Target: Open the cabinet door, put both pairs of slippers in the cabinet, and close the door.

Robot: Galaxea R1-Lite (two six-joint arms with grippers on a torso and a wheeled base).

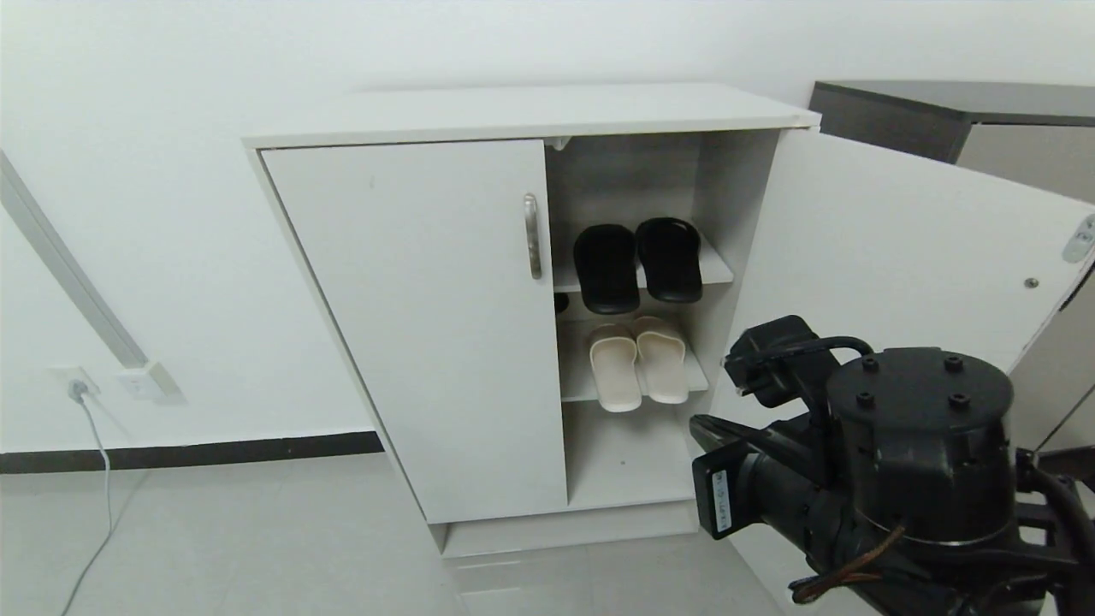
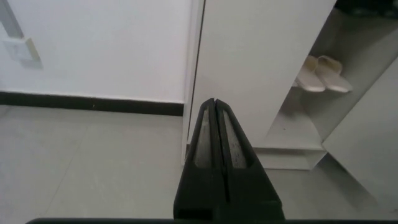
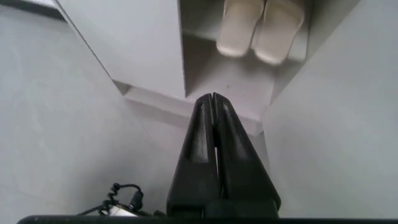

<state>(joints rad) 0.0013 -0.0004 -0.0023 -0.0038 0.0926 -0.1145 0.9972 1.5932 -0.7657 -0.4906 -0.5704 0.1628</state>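
The left pincer (image 2: 214, 102) and right pincer (image 3: 212, 96) are both sitting pressed together, empty, over pale floor (image 1: 214, 539) by a white wall (image 1: 128, 214); the right arm (image 1: 907, 445) is cutting off the open door (image 1: 898, 257) at lower right, while mid-frame the cabinet (image 1: 530, 111) is holding black slippers (image 1: 606, 269) above cream slippers (image 1: 614, 372) on shelves.

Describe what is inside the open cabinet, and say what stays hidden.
In the cabinet, black slippers lie on the upper shelf, cream slippers on the shelf below. The shut left door hides the other half.
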